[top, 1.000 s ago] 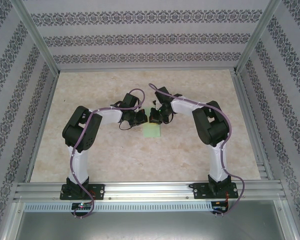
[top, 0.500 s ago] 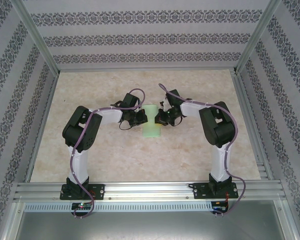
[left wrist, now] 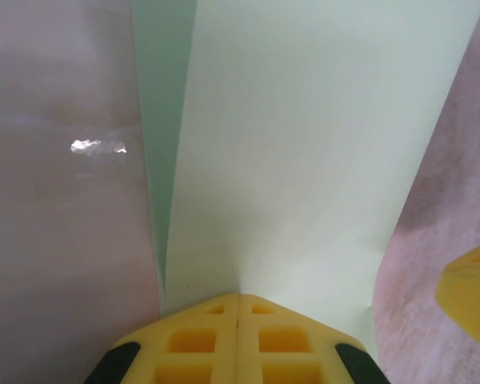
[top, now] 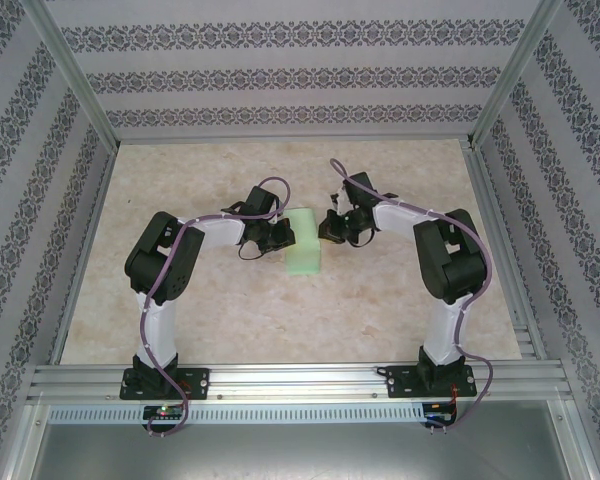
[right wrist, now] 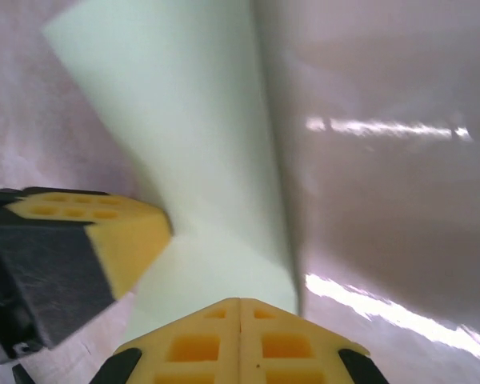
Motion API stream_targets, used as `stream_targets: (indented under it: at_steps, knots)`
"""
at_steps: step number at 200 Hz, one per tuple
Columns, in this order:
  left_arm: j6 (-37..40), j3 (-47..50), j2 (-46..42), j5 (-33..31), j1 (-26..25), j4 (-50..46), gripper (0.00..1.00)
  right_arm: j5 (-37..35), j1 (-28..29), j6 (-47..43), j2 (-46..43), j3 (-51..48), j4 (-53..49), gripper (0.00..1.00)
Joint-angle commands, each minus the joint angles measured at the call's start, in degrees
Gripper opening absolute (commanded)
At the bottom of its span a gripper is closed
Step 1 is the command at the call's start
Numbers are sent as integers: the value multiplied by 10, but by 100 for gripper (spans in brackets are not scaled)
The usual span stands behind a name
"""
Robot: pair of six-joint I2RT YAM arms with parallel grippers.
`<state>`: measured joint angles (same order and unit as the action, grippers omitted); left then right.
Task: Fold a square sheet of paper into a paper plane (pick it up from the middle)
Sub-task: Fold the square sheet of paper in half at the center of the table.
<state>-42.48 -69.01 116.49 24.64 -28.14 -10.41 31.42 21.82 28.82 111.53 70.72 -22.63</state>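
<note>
— How did the claws stand?
— The left claw (left wrist: 238, 304) and the right claw (right wrist: 240, 307) were both closed, with nothing between the fingers.
— And the sheet (top: 304, 246)?
— It lay folded between the two claws, touching the left tip but not the raised right one.

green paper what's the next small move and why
Likely slide the shut right gripper along the square sheet of paper to flatten it: one long edge looks lifted off the table, while the shut left gripper sits against its other side.
</note>
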Motion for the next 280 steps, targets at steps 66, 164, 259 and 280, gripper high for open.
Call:
stream_targets:
  at_steps: [66,164,259,280]
  knots:
    - [7,39,66,-72,0,-126,0,3,27,25,100,75,45,0]
    - [5,53,68,-71,1,-118,0,-35,-71,-2,75,21,34,0]
    - [7,49,66,-70,1,-123,0,24,15,69,81,76,117,0]
    - [4,49,64,-71,1,-123,0,10,24,68,103,95,105,0]
